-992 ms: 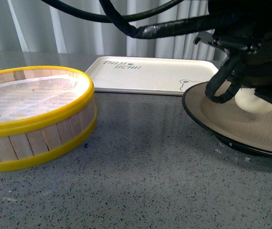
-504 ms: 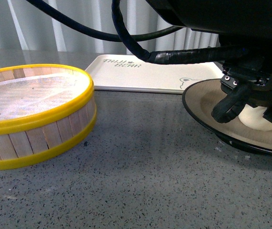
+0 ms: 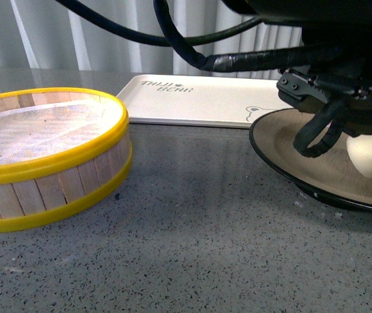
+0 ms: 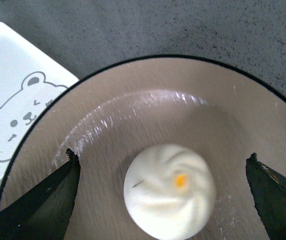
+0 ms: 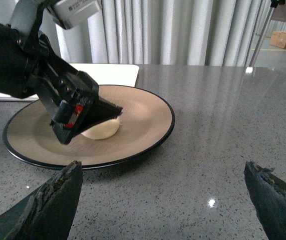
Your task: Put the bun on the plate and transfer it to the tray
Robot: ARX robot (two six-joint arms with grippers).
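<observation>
We see the bun [image 4: 169,190] resting on the plate [image 4: 132,115], just beside the tray [image 3: 199,101]. Our left gripper [image 4: 163,159] hovers above it, fingers spread wide on either side. Our right gripper [image 5: 163,170], equally wide, hangs near the plate.

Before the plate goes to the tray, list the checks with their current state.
1. Bun resting on plate: ok.
2. Left pincer open, not touching the bun: ok.
3. Left pincer withdrawn from over the plate: not ok, it hangs above it.
4. Right pincer open: ok.
5. Right pincer gripping the plate rim: not ok, it holds nothing.
6. Tray has room: ok.
</observation>
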